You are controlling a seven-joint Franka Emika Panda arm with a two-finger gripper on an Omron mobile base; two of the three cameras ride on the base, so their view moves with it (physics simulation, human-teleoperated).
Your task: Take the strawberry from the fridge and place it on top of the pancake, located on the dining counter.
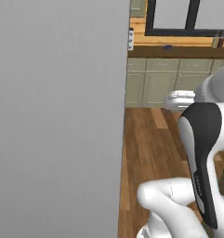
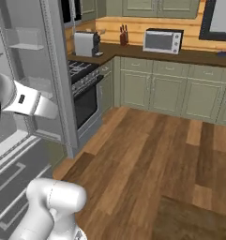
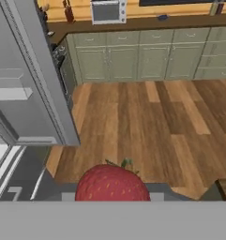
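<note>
Beside fridge (image 3: 25, 93) edge: strawberry (image 3: 112, 183), apparently pincer-held.

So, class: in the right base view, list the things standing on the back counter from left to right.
Coffee machine → knife block → microwave → small dark bowl, all along the dark back counter.

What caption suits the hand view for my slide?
Strawberry held in the gripper beside the open fridge, above the wooden kitchen floor.

one strawberry (image 3: 112, 183), one fridge (image 3: 25, 89)
</note>
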